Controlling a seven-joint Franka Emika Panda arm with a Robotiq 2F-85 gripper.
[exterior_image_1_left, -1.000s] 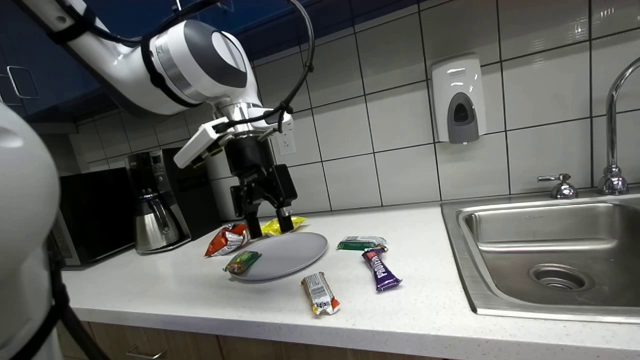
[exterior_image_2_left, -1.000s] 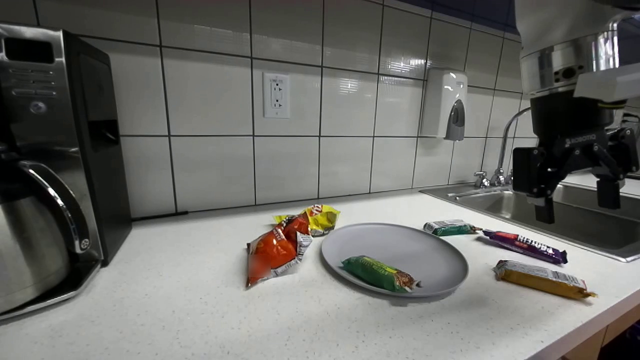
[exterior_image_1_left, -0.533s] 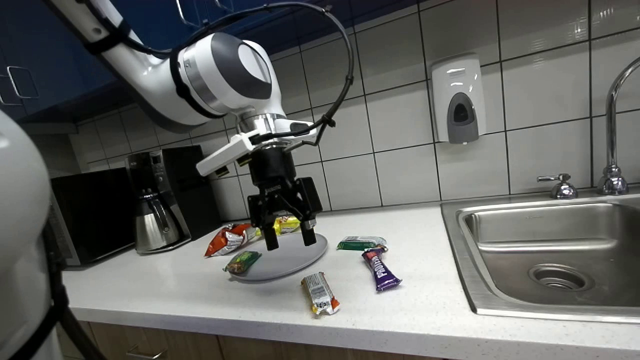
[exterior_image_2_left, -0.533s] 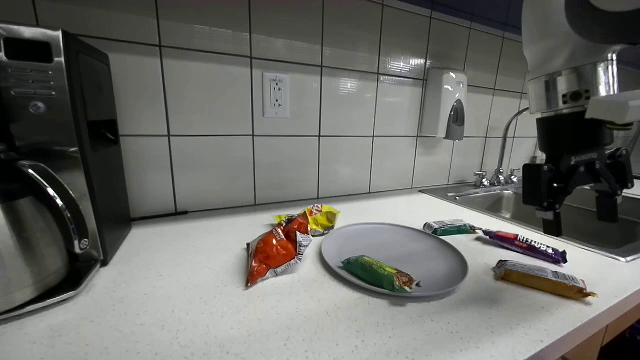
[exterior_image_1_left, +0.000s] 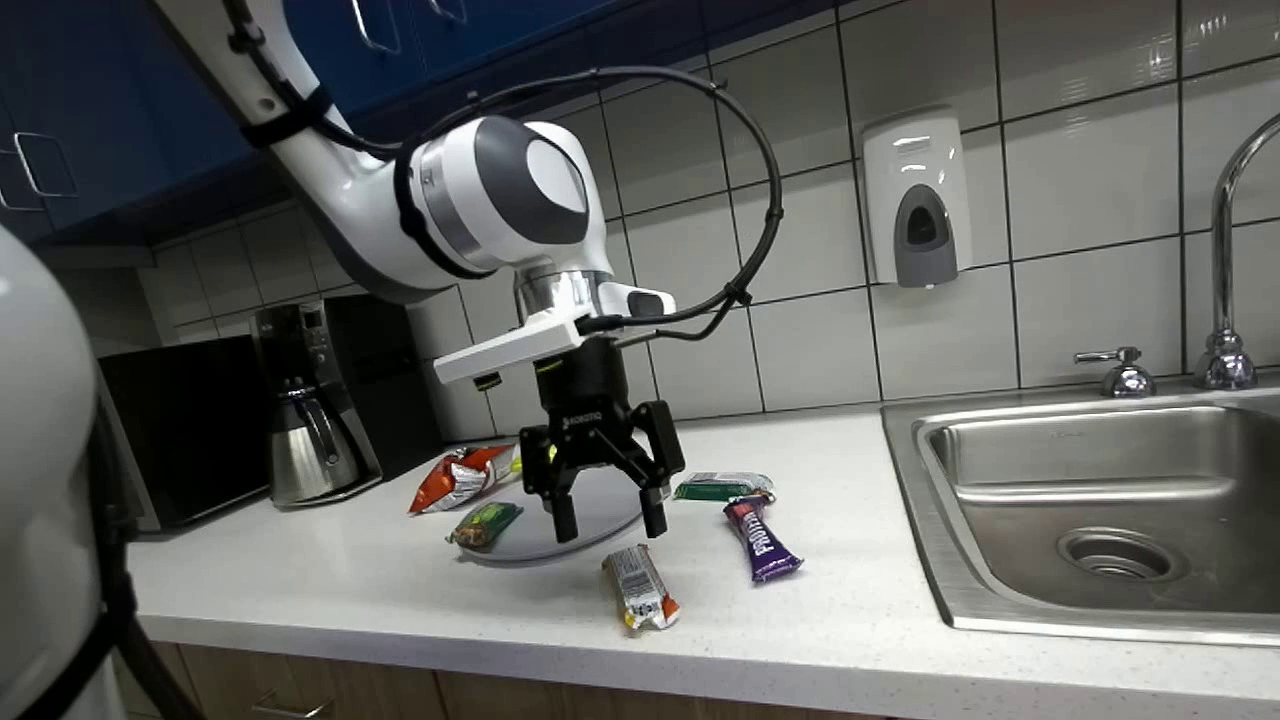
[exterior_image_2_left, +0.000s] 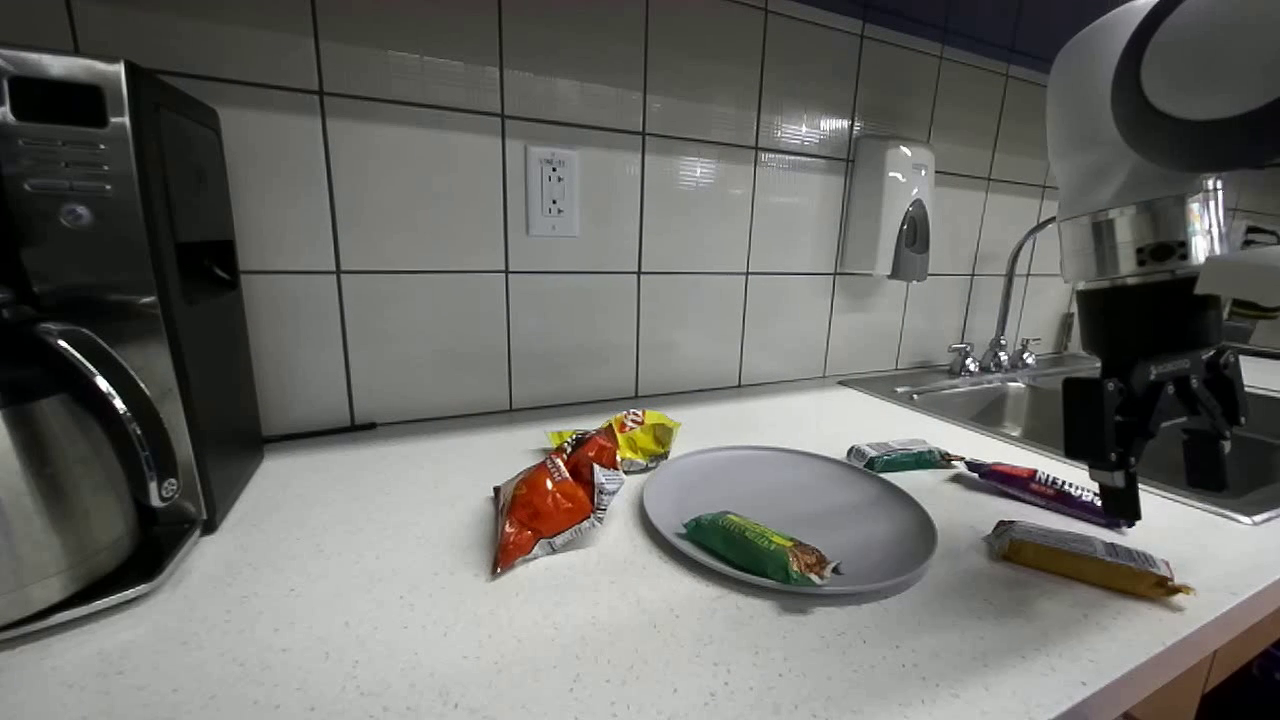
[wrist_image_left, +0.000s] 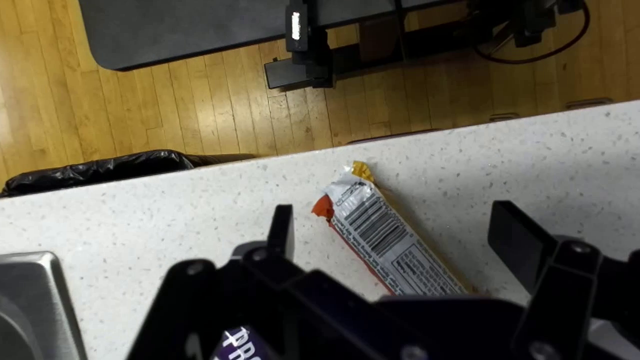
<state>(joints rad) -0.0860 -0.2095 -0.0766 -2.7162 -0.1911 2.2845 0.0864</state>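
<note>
my gripper (exterior_image_1_left: 610, 516) hangs over the white counter (exterior_image_1_left: 380, 580), fingers spread wide apart; in the wrist view the barcoded bar (wrist_image_left: 387, 237) shows between them, lying lower on the counter, though my height above it is hard to judge. nearby lie the purple bar (exterior_image_1_left: 762, 542), with the green-and-white bar (exterior_image_1_left: 715, 488) just beside it, and the gray plate (exterior_image_2_left: 780, 480) carrying a green-wrapped bar (exterior_image_2_left: 750, 547); past the plate are the red bag (exterior_image_2_left: 550, 505) and yellow bag (exterior_image_2_left: 648, 440)

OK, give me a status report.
Claw open, empty, above counter. Orange-tipped bar on counter, ungripped, nothing seen between claw and bar. Purple bar nearby.
</note>
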